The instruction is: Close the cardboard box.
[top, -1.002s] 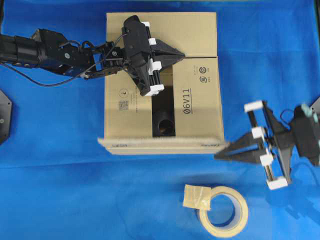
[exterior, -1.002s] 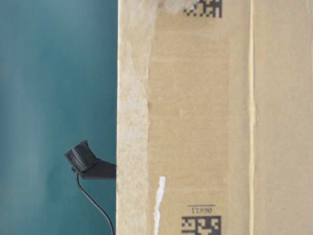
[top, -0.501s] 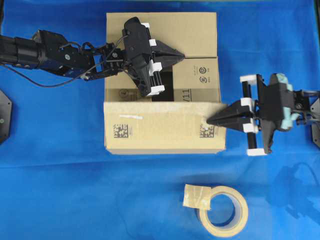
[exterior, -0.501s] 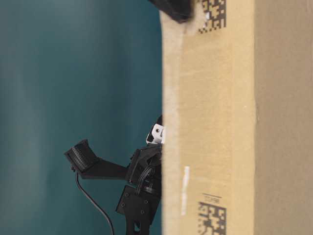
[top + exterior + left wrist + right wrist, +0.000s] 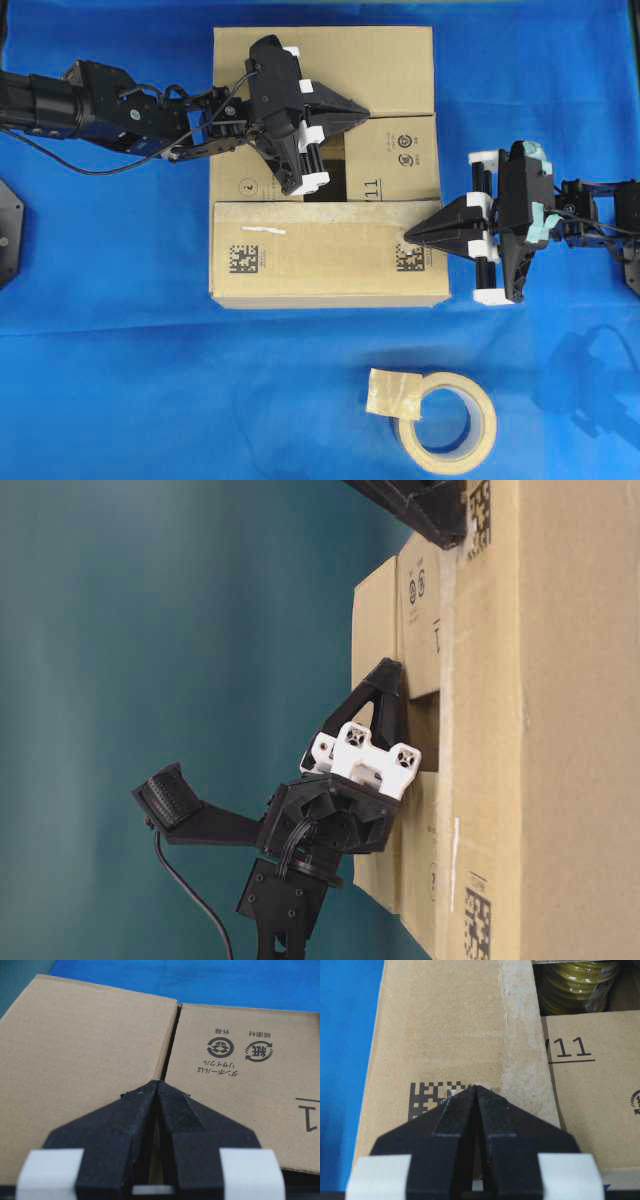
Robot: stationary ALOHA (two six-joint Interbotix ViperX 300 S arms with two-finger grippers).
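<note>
The cardboard box (image 5: 325, 90) stands at the top middle, brown, with data-matrix codes on its near flap (image 5: 320, 260), which lies folded down over the opening. The far flap (image 5: 370, 65) is down too. A narrow gap (image 5: 325, 188) between them still shows the inside. My left gripper (image 5: 362, 111) is shut and empty, its tips on the seam between the far flap and a side flap (image 5: 159, 1081). My right gripper (image 5: 408, 234) is nearly shut and empty, its tips pressing the near flap beside a code (image 5: 476, 1087). In the table-level view the right gripper (image 5: 455, 525) touches the box top.
A roll of masking tape (image 5: 445, 420) lies on the blue cloth near the front, right of middle. A yellow roll (image 5: 575, 985) lies inside the box under the gap. A black camera mount (image 5: 170, 800) is fixed to the left arm's wrist.
The near flap was swung down from standing upright and is now folded flat over the opening. My right gripper moved down and left onto it. My left gripper held still.
</note>
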